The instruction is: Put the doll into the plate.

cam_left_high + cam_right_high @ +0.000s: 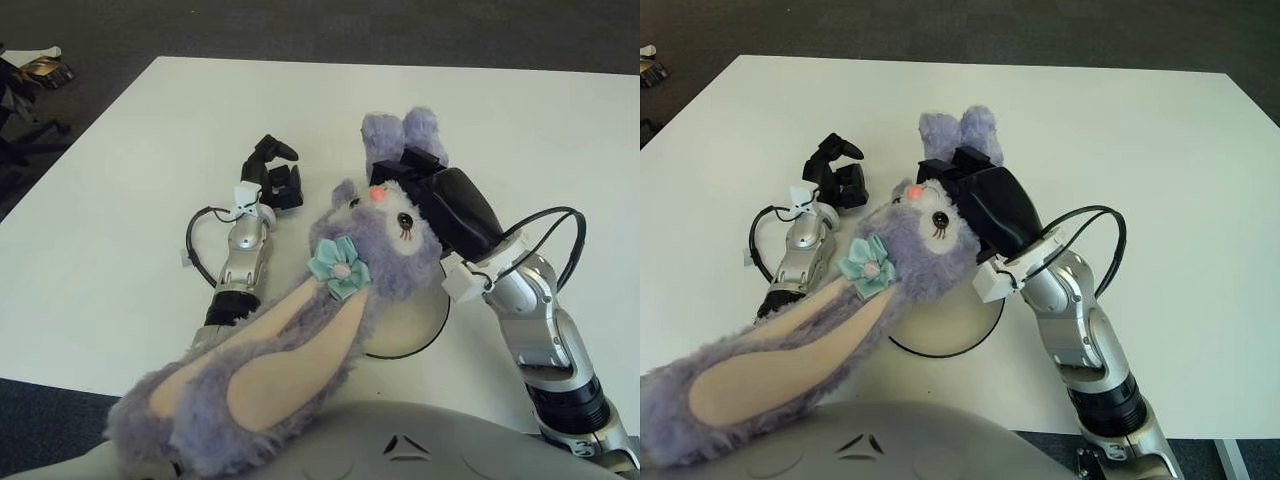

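Note:
The doll (380,240) is a purple plush rabbit with long cream-lined ears (270,370), a teal flower and a pink nose. My right hand (440,195) is shut on its body, holding it up over the white plate (415,320). The plate has a dark rim and is mostly hidden behind the doll. The ears hang toward the camera, over the table's near edge. My left hand (272,178) shows left of the doll on the table, fingers curled, holding nothing.
The white table (120,200) spreads wide to the left and far side. A black cable (195,245) loops beside my left forearm. Dark floor and some clutter (30,70) lie beyond the table's left edge.

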